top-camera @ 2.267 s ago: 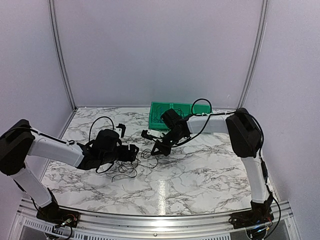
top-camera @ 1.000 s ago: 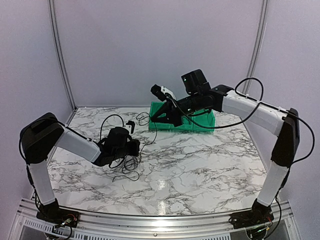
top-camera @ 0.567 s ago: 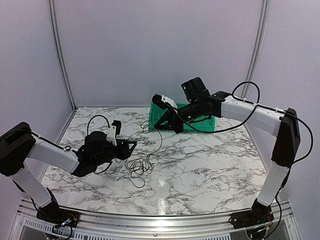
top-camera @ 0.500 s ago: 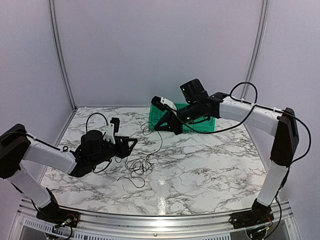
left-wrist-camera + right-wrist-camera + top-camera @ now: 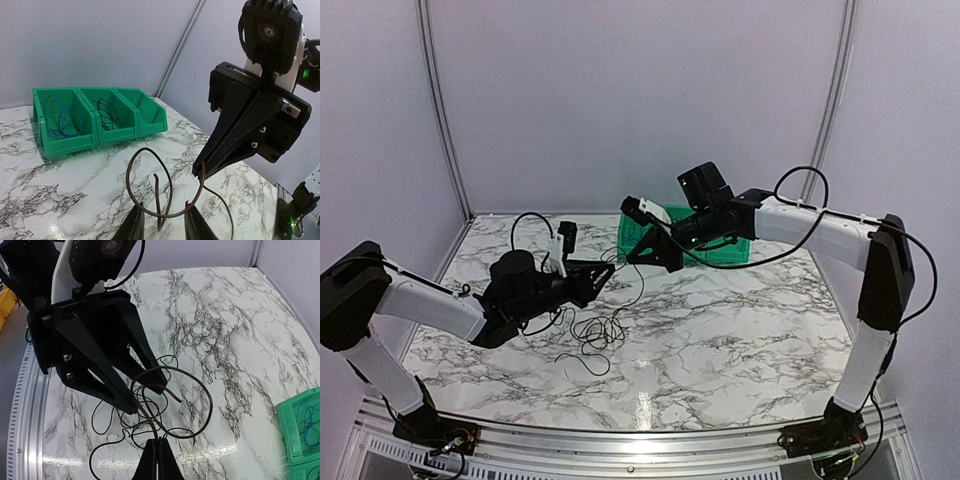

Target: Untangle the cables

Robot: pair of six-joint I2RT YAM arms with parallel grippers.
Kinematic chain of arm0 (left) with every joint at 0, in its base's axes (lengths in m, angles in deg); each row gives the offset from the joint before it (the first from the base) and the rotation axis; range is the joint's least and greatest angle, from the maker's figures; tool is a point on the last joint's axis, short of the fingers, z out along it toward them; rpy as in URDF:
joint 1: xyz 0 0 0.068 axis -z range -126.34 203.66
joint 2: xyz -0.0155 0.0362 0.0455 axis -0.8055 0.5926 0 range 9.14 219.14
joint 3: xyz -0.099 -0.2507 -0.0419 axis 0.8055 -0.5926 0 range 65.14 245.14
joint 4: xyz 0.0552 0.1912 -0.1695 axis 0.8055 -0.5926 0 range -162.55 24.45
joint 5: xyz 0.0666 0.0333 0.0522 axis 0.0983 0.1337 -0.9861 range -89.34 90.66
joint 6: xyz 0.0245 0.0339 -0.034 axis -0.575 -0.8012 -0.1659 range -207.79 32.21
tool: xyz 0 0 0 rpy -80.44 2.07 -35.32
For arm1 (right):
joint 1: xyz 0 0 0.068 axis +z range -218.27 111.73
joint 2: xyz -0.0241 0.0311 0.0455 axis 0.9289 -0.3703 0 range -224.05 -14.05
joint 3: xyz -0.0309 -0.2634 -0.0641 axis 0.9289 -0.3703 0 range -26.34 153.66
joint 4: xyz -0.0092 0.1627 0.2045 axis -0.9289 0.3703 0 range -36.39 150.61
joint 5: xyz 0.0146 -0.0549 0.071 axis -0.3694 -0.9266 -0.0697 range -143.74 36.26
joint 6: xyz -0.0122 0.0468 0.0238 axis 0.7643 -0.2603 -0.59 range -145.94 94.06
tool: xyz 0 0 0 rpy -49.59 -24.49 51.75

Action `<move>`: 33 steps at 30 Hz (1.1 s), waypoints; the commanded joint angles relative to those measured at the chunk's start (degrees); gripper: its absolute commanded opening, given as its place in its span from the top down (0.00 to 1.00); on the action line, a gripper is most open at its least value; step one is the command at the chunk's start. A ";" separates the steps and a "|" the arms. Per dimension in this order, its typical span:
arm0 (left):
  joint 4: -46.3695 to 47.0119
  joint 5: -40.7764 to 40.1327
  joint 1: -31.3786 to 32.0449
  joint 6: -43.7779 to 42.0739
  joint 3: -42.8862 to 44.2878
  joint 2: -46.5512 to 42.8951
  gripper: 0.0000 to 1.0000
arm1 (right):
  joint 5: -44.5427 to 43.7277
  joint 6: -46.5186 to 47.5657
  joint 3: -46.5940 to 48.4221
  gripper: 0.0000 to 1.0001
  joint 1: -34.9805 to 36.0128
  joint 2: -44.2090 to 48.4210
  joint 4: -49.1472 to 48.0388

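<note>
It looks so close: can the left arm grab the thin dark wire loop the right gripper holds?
Probably yes: the thin dark wire loop sits between the open left gripper's fingers, nothing blocking it.

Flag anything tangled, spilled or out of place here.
A loose knot of cables sprawls on the table, not sorted into the green bins. One strand runs up to the shut right gripper, looping through the open left gripper. Nothing looks spilled or broken.

The cables [image 5: 598, 335], thin dark wires, lie in a loose tangle of loops, one strand [image 5: 172, 371] arcing upward
</note>
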 commanded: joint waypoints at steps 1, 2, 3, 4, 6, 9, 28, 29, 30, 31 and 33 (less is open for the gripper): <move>4.78 0.74 0.02 0.70 1.92 2.06 0.78 | -0.02 -0.69 -0.70 1.00 -0.20 1.04 -1.42; 4.97 0.56 0.00 0.99 2.15 2.45 0.85 | 0.04 -0.61 -0.73 1.00 -0.23 1.06 -1.34; 4.95 -0.11 0.00 1.25 2.36 3.04 0.92 | 0.14 -0.59 -0.68 1.00 -0.19 1.19 -1.26; 4.97 -1.06 -0.06 1.64 2.35 3.70 0.96 | 0.36 -0.47 -0.64 1.00 -0.21 1.42 -1.08; 4.99 -4.96 -0.32 2.21 1.75 4.76 1.00 | 0.49 -0.22 -0.51 1.00 -0.23 2.47 -0.95; 5.00 -9.52 -1.19 3.01 -0.52 6.48 1.00 | 0.22 0.19 -0.44 1.00 -0.42 5.12 -0.84; 5.12 -15.21 -3.17 6.46 -8.52 9.95 0.66 | 1.44 -0.06 -1.69 1.00 -4.04 11.75 -2.09; 5.17 -14.62 -3.06 6.46 -9.14 9.22 0.62 | 1.20 -0.06 -1.83 1.00 -4.09 11.79 -2.27; 5.17 -14.35 -2.89 6.27 -9.82 8.55 0.59 | 0.96 -0.11 -1.90 1.00 -4.16 11.72 -2.40; 5.29 -14.26 -2.59 5.91 -10.55 7.79 0.57 | 0.87 -0.07 -2.02 1.00 -4.24 11.77 -2.50; 5.55 -13.80 -1.75 3.94 -12.13 6.24 0.54 | 0.71 -0.14 -2.12 1.00 -4.33 11.71 -2.70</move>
